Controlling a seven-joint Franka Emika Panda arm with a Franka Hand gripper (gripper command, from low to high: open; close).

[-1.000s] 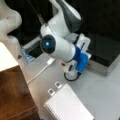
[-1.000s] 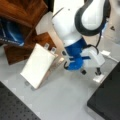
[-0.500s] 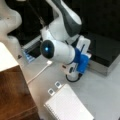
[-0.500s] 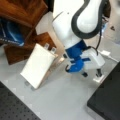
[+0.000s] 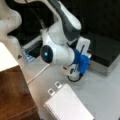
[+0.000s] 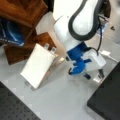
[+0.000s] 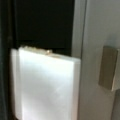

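In a front view you see the arm bent low over the grey table [image 5: 105,90], w/ the gripper [image 5: 75,75] down near the surface beside a blue mount [image 5: 81,62]. It's just left of the black box [image 5: 105,50] at that view's right. A white notepad [image 5: 67,105] w/ two clips lies at the bottom, apart from the gripper. A white cable [image 5: 37,75] runs off left toward the wooden block [image 5: 15,95]. You can't tell here whether the fingers are apart or together.

In a front view from the opposite side you get the gripper [image 6: 98,75] low by the black box [image 6: 107,100] at bottom right. The white notepad [image 6: 40,65] sits clear of the wooden block [image 6: 22,50] at left, well apart from it. Only here do you see a blue item [image 6: 12,35] under the wood. Finger state: still can't tell.

Wrist view: you see only a white flat piece [image 7: 45,87] close up, against a dark area, grey surface at right w/ a small metal tab [image 7: 108,67]. No fingers identifiable here.
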